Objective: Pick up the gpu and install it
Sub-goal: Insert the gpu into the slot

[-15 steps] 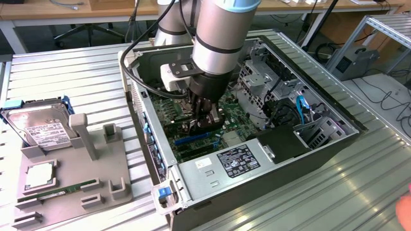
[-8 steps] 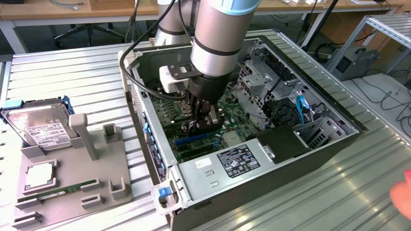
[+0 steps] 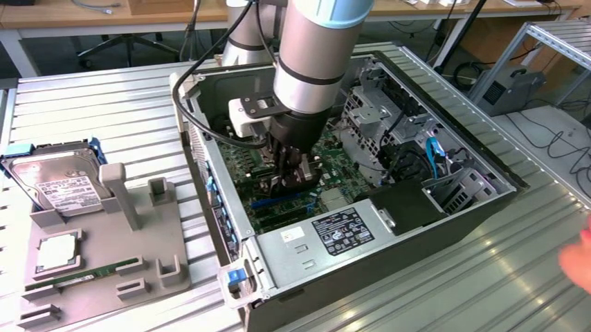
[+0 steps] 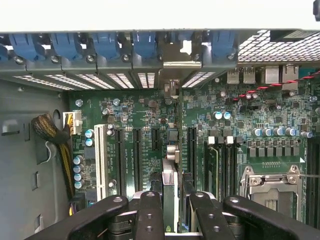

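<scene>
The gpu (image 4: 170, 150) shows edge-on as a thin dark strip, its silvery end bracket (image 4: 181, 54) up against the case's rear slot openings. My gripper (image 4: 173, 216) is shut on it, one black finger (image 4: 149, 215) on each side. The card stands upright over the long black expansion slots of the green motherboard (image 4: 135, 125); I cannot tell whether its edge sits in a slot. In the exterior view my gripper (image 3: 292, 178) reaches down inside the open computer case (image 3: 480, 173), low over the motherboard (image 3: 235, 162).
Left of the case, a grey fixture (image 3: 111, 235) carries a silver hard drive (image 3: 57, 183), a CPU (image 3: 55, 252) and a green RAM stick (image 3: 83, 274). The power supply (image 3: 340, 232) and drive cage (image 3: 369, 114) crowd the case. A hand (image 3: 582, 263) shows at the exterior view's right edge.
</scene>
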